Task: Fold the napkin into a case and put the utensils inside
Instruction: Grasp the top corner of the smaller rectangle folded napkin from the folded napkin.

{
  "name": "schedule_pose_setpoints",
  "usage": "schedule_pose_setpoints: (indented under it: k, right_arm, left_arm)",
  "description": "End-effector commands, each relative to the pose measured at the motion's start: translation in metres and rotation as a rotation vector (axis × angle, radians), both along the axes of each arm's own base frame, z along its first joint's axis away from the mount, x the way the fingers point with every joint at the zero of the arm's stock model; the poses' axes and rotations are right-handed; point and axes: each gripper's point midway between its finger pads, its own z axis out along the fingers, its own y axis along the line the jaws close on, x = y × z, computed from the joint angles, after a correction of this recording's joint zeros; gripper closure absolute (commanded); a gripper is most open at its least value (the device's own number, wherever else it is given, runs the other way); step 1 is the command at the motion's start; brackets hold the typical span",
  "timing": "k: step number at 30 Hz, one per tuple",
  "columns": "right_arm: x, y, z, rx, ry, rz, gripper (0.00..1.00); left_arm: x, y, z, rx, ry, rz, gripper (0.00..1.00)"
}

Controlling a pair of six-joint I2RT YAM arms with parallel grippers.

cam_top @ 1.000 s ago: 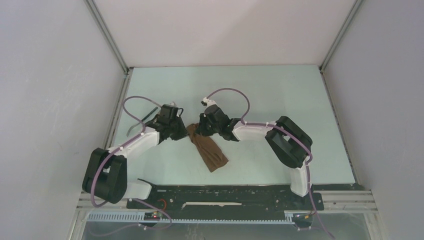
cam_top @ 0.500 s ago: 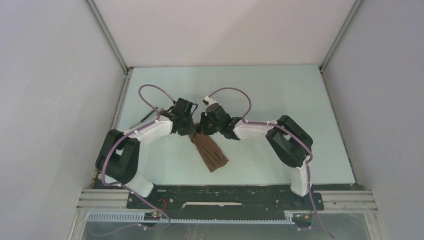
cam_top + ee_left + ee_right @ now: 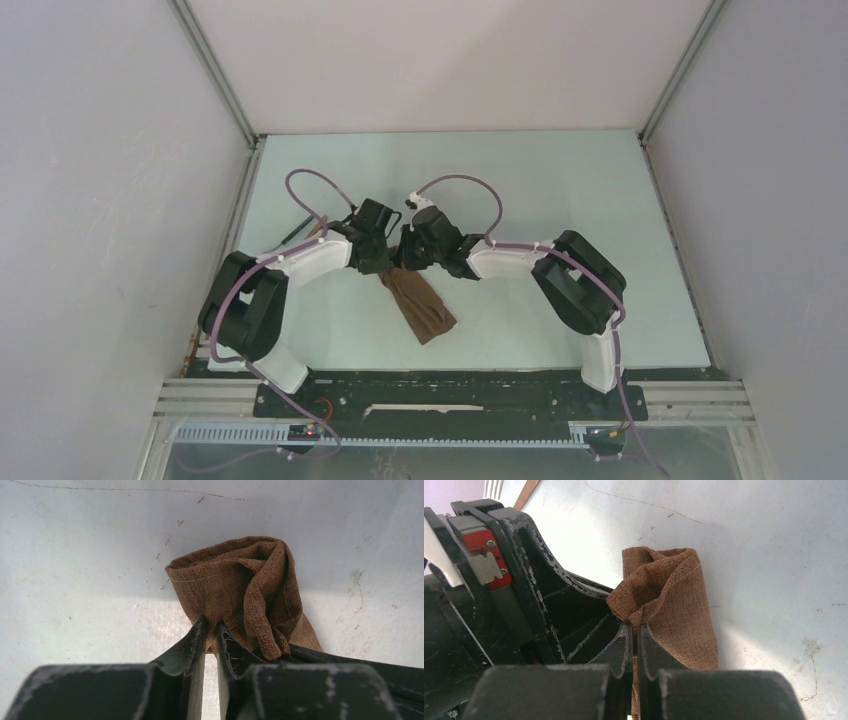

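The case (image 3: 422, 308) lay mid-frame in the top view. The left gripper (image 3: 210, 625) nipped one lip of its far mouth, and the right gripper (image 3: 634, 628) was clamped tight on the other. I'd say they should part gently to open the mouth without dragging the cloth.

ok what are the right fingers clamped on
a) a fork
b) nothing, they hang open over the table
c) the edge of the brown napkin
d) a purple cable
c: in the right wrist view the right fingers are shut on a raised fold at the edge of the napkin.
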Motion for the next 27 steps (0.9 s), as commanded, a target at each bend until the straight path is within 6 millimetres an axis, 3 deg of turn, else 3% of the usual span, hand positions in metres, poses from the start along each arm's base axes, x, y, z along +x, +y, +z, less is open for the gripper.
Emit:
schedule_pose_setpoints:
  k: [1, 9, 14, 18, 23, 27]
  right_arm:
    - [0.000, 0.006, 0.016, 0.047, -0.007, 0.005, 1.00]
    - [-0.013, 0.014, 0.010, 0.128, 0.088, 0.015, 1.00]
    - [-0.016, 0.013, -0.011, 0.113, 0.102, 0.017, 1.00]
    - [-0.018, 0.012, -0.030, 0.087, 0.119, 0.024, 1.00]
    - [-0.015, 0.006, -0.049, 0.017, 0.118, 0.003, 1.00]
    - [-0.009, 0.008, -0.046, -0.009, 0.076, 0.014, 1.00]
  left_arm:
    - [0.017, 0.002, 0.024, 0.017, -0.091, 0.019, 0.86]
    - [0.017, 0.001, 0.026, -0.043, -0.108, 0.010, 1.00]
    - [0.014, 0.002, 0.021, -0.132, -0.094, 0.007, 1.00]
    - [0.014, -0.007, 0.035, -0.224, -0.141, -0.018, 1.00]
    - [0.013, -0.006, 0.051, -0.241, -0.189, -0.012, 1.00]
    - [0.008, -0.013, 0.048, -0.277, -0.159, -0.027, 1.00]
